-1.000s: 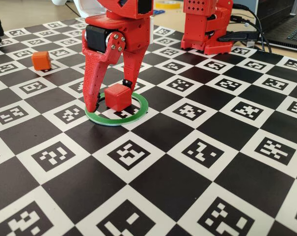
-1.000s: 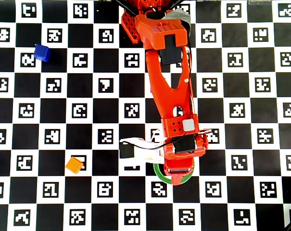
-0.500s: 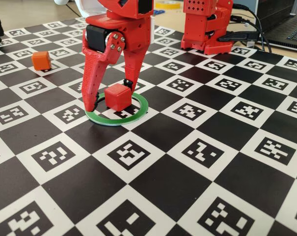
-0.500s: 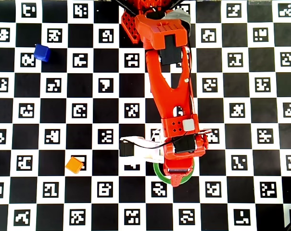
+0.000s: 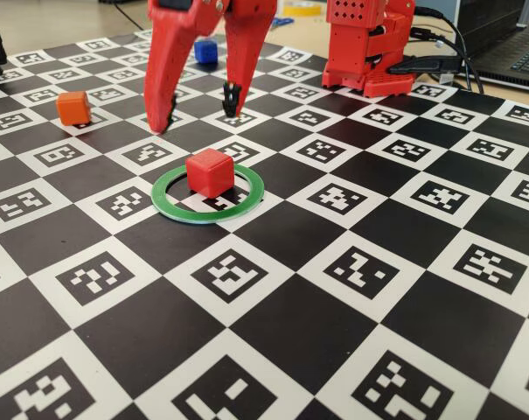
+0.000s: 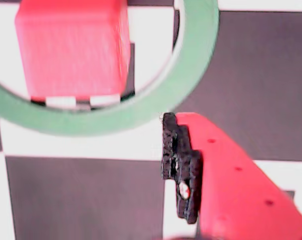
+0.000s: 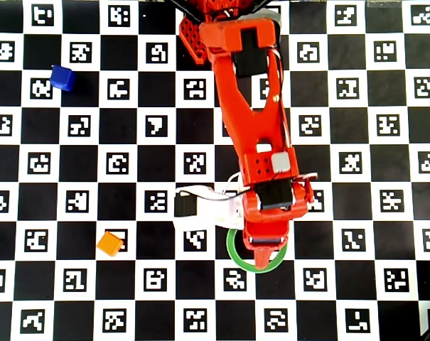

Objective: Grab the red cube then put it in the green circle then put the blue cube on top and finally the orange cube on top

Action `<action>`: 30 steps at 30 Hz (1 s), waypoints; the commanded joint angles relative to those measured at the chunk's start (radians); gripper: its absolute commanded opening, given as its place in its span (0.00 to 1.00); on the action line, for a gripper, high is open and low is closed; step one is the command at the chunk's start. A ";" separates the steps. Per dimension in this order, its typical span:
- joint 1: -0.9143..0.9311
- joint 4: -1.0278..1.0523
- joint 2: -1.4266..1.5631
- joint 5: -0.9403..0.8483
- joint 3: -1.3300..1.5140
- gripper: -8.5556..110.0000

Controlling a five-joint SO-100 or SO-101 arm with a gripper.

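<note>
Claw (image 5: 200,112) lifted clear (fingers spread), red cube (image 5: 210,171) left inside green circle (image 5: 208,194)

No words, brand names, labels or numbers can be read in any view. The only signs are the square black-and-white coded markers printed in the white squares of the checkered board (image 5: 273,324); they run across it from edge to edge in the fixed and overhead views. Each marker is a blocky pattern, not letters or digits. The wrist view shows only blurred parts of the board's squares, with nothing legible. The cubes, the green ring and the red arm carry no visible print. The laptop (image 5: 509,52) beyond the board's far right corner in the fixed view shows no readable characters.
</note>
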 commanded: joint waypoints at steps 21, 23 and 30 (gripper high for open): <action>0.341 0.035 0.589 -0.140 0.422 0.42; 0.414 0.041 0.600 -0.189 0.431 0.42; 0.660 0.077 0.680 -0.419 0.480 0.42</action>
